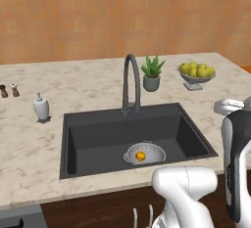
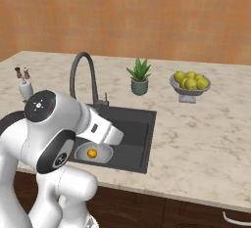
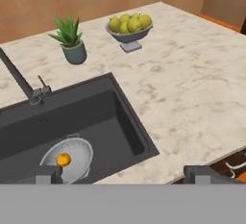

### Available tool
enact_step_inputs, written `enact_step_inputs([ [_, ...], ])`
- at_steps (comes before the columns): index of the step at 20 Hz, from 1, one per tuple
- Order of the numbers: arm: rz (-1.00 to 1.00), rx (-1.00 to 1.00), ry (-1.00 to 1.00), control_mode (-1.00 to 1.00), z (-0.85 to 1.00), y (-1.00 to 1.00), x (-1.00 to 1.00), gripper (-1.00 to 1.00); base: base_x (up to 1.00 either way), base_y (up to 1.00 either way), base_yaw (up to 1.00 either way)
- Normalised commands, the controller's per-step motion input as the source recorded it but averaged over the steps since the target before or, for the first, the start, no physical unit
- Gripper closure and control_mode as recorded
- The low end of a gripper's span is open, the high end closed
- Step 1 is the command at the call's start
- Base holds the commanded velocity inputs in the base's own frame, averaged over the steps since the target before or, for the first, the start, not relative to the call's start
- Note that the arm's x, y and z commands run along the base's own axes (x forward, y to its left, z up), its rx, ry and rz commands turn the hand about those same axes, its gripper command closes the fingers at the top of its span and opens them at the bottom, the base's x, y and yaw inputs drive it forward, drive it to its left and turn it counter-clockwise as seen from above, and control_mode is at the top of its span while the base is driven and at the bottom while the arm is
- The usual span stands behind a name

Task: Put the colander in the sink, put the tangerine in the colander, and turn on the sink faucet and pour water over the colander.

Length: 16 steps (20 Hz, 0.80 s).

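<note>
The silver colander (image 1: pixel 153 152) (image 2: pixel 101 155) (image 3: pixel 78 152) sits on the floor of the dark sink (image 1: pixel 98 139) (image 2: pixel 137 134) (image 3: pixel 72 117), near its front wall. Inside it lies the small orange tangerine (image 1: pixel 140 156) (image 2: pixel 91 152) (image 3: pixel 63 159). The dark arched faucet (image 1: pixel 131 82) (image 2: pixel 83 75) (image 3: pixel 19 81) stands behind the basin, with no water showing from its spout. My gripper (image 3: pixel 127 175) is open, its two fingertips wide apart with nothing between them. It hovers high over the front right of the sink, well clear of the colander.
A potted plant (image 1: pixel 152 75) (image 3: pixel 71 43) and a footed bowl of lemons (image 1: pixel 196 75) (image 3: pixel 129 28) stand at the back right of the counter. A white soap dispenser (image 1: pixel 41 107) and two small shakers (image 1: pixel 9 91) are left of the sink.
</note>
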Motion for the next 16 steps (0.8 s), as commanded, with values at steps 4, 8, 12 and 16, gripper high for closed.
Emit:
enact_step_inputs([
  [4, 0.0, 0.0, 0.0, 1.0, 0.0, 0.0, 0.0, -1.0, 1.0, 0.02, 0.03],
  [8, 0.03, 0.04, 0.0, -1.0, 0.0, 0.0, 0.35, -1.0, 0.44, 0.0, 0.01],
  [12, 0.22, 0.22, -0.03, -1.0, 0.12, 0.0, 0.77, -1.0, 0.0, 0.0, 0.0],
  [16, 0.39, 0.23, -0.11, -1.0, 0.04, 0.04, 0.94, -1.0, 0.0, 0.0, 0.0],
])
